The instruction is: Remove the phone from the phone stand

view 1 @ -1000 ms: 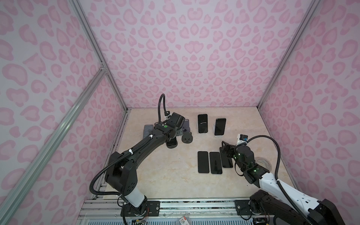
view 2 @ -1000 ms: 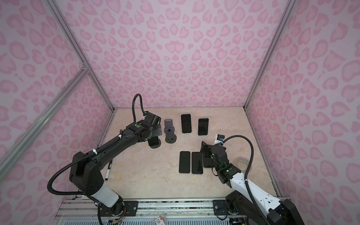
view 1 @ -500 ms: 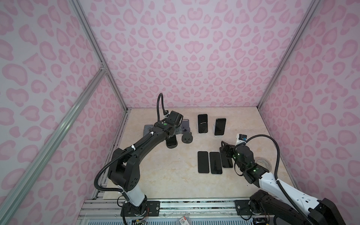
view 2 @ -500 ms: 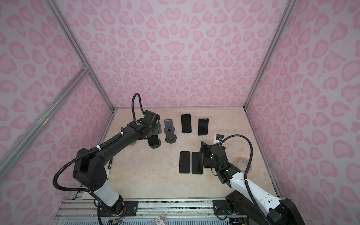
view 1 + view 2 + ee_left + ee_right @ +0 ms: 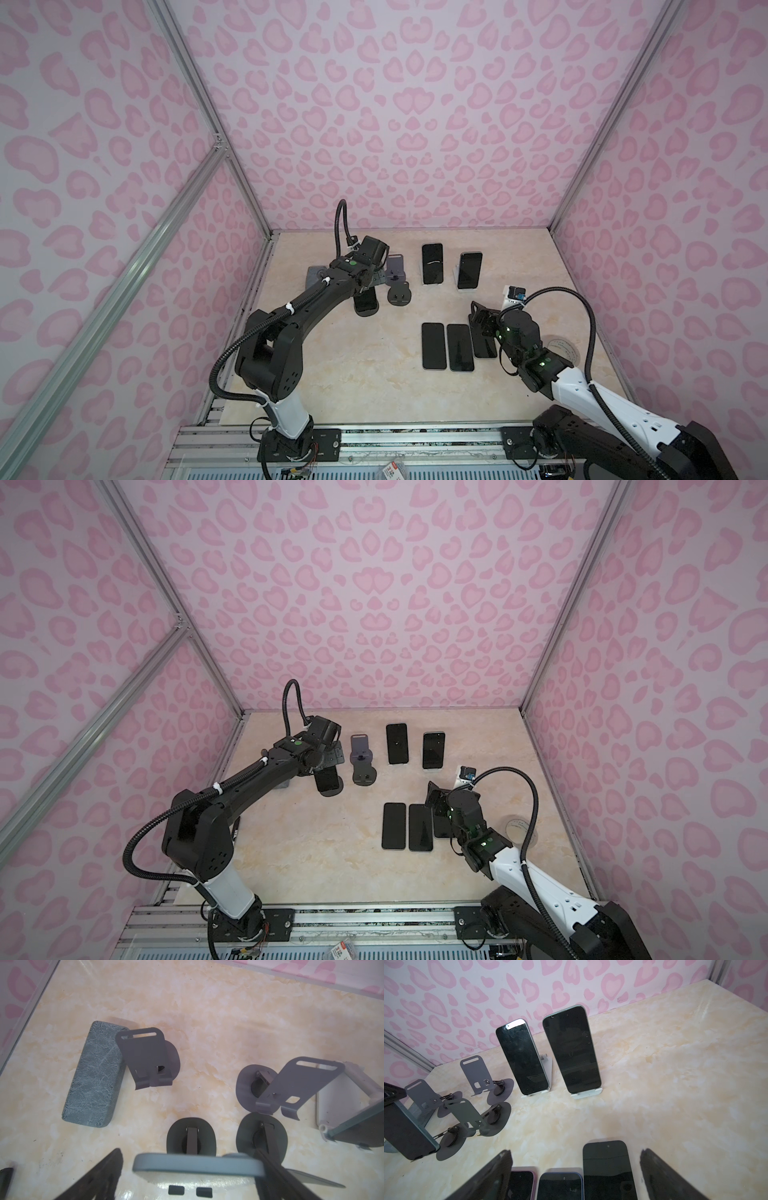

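**Left arm lines up on standing phone, grasp not yet made**

On the marble-look table [image 5: 353, 386], walled in pink print, the left arm [image 5: 307, 303] reaches toward the far-left corner. The left gripper [image 5: 189, 1157] hangs over the phone [image 5: 327, 780], which leans on its dark stand [image 5: 176, 1136] among a cluster of empty stands [image 5: 145, 1059]. In the left wrist view the jaws stand wide, one to either side of the phone's pale top edge. Blur there makes it hard to say whether either finger [image 5: 99, 1176] touches the case, though a gap seems to show on each side.

The right arm [image 5: 573, 382] waits nearer the front, the right gripper [image 5: 575, 1151] spread wide and empty above three phones [image 5: 460, 347] lying flat. Two more phones [image 5: 432, 264] lean on white stands [image 5: 586, 1094] at the back, with neither gripper near them.

The step in hand looks to be the approach: the phone is seated and nothing is gripped. The next move likely calls for lowering the jaws a little along the phone's sides and closing on its long edges. The phone would then be lifted up and away along the stand's tilt, so that the bottom lip lets go. The stand looks thin and light, so a pull straight toward the robot could drag or tip it. The neighbouring stand [image 5: 245, 1136] sits close beside.
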`<action>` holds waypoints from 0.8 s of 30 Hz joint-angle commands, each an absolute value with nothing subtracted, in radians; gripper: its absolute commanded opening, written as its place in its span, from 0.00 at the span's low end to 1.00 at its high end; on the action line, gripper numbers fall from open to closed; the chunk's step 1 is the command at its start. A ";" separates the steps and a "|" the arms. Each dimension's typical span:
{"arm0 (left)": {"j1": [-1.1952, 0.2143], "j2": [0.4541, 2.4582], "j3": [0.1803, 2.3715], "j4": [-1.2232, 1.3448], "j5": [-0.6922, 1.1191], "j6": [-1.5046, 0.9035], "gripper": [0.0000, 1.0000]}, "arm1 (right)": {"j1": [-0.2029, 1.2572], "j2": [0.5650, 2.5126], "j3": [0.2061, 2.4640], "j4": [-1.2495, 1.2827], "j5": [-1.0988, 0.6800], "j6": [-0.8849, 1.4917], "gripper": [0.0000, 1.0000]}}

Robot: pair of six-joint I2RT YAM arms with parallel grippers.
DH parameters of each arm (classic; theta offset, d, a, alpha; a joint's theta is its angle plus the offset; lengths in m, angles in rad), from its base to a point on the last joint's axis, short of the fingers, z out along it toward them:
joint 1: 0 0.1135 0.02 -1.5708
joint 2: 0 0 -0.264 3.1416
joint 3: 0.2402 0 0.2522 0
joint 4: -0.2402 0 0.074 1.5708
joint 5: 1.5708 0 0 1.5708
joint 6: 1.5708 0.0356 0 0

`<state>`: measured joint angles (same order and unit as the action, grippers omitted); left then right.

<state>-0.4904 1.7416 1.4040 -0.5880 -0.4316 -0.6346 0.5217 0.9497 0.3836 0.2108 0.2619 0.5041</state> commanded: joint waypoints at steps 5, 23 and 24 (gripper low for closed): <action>-0.486 1.757 1.390 -0.528 -0.455 -0.630 0.91 | 0.526 0.939 0.382 0.212 0.285 0.494 0.98; -0.487 1.732 1.365 -0.526 -0.488 -0.614 0.66 | 0.529 0.952 0.382 0.219 0.284 0.494 0.98; -0.488 1.729 1.364 -0.526 -0.488 -0.612 0.66 | 0.528 0.954 0.382 0.222 0.284 0.493 0.98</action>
<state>-0.4885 1.7489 1.3678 -0.5228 -0.4637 -0.6250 0.5278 0.9501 0.3836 0.2115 0.2699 0.5041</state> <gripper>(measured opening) 0.761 0.982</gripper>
